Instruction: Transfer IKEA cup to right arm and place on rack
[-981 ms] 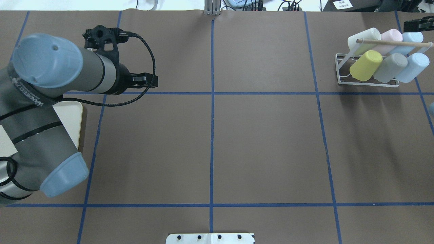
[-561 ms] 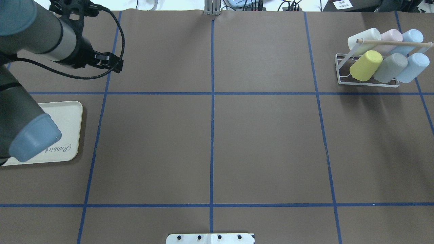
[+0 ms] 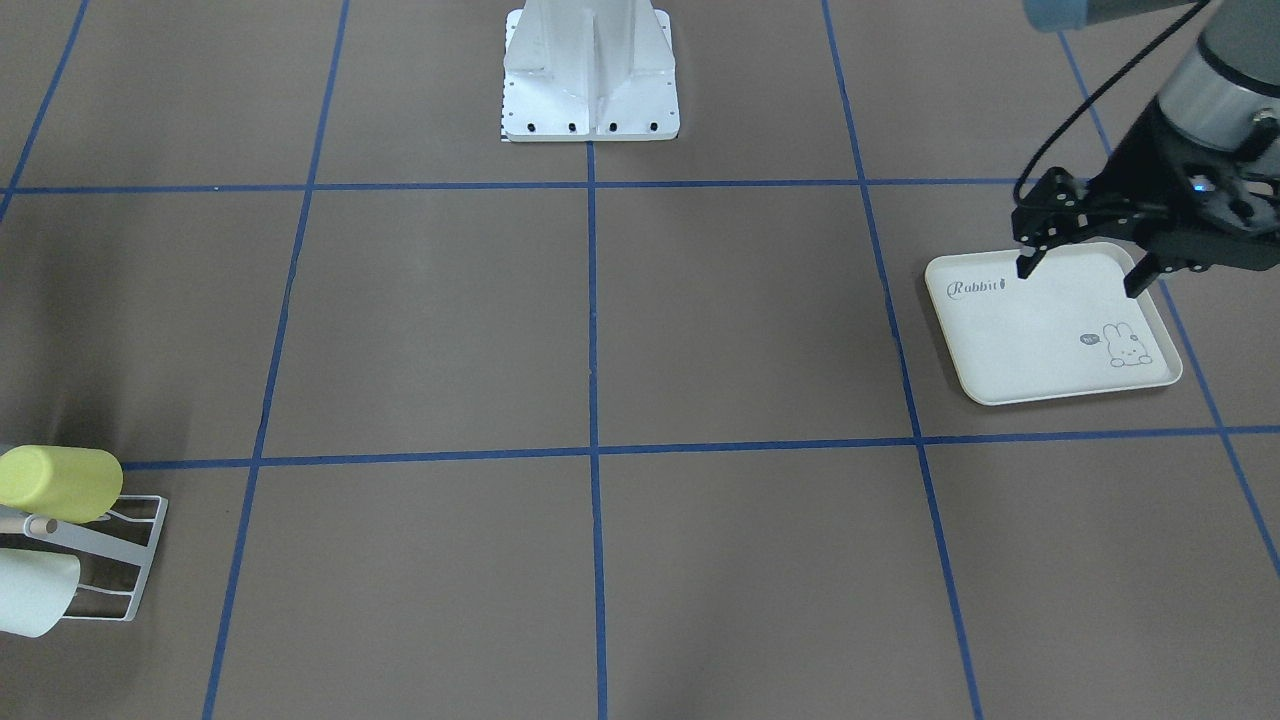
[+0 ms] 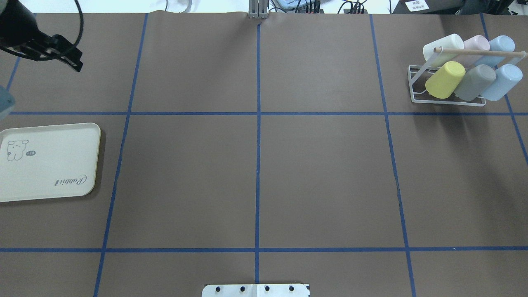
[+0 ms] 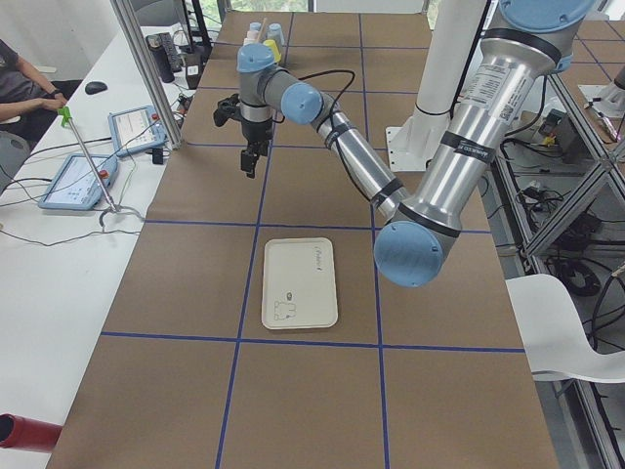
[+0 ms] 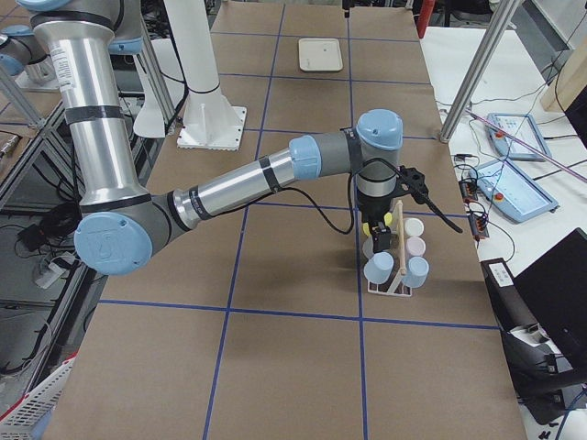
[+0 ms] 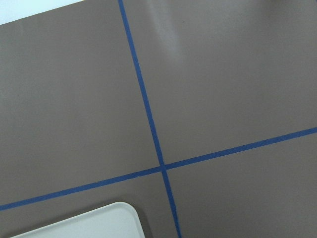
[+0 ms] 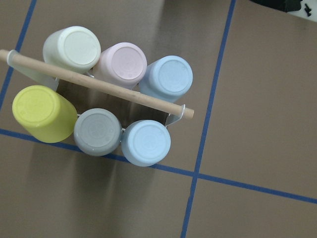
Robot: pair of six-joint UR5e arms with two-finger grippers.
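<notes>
Since the earlier overhead frame, the left arm [image 5: 477, 119] has drawn back toward the far left corner, uncovering the tray [image 4: 49, 165].

Overhead: the rack [image 4: 411, 88] carries six cups [image 4: 445, 79], three per row. No cup lies on the tray or elsewhere in view. Which of them was the one transferred cannot be determined.

Front-facing: the left gripper [image 3: 1080, 274] hangs raised near the tray, fingers spread, holding nothing. The rack is cut off at the frame edge.

Exterior left: same arm, no further detail.

Exterior right: the right arm [image 6: 266, 179] reaches above the rack. Its gripper is in view, the fingers spread.

Left wrist: bare table [image 7: 223, 74] and one tray corner only.

Right wrist: looks straight down on all six cup bases and the dowel [image 8: 99, 84].

Judgement: placement appears complete. The right arm is already raised clear of the dowel.
</notes>
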